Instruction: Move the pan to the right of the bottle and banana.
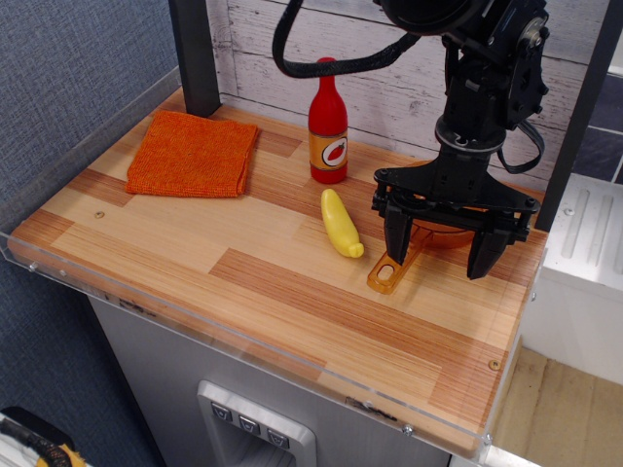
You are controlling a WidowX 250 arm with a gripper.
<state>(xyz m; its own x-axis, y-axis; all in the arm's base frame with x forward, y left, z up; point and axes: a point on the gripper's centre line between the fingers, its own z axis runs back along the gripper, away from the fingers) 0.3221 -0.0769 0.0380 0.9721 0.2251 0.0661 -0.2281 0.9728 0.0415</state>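
The gripper (443, 255) hangs with jaws spread wide over the pan (421, 241) (handle poking out below-left); banana (341, 224) and bottle (328, 123) lie to its left.
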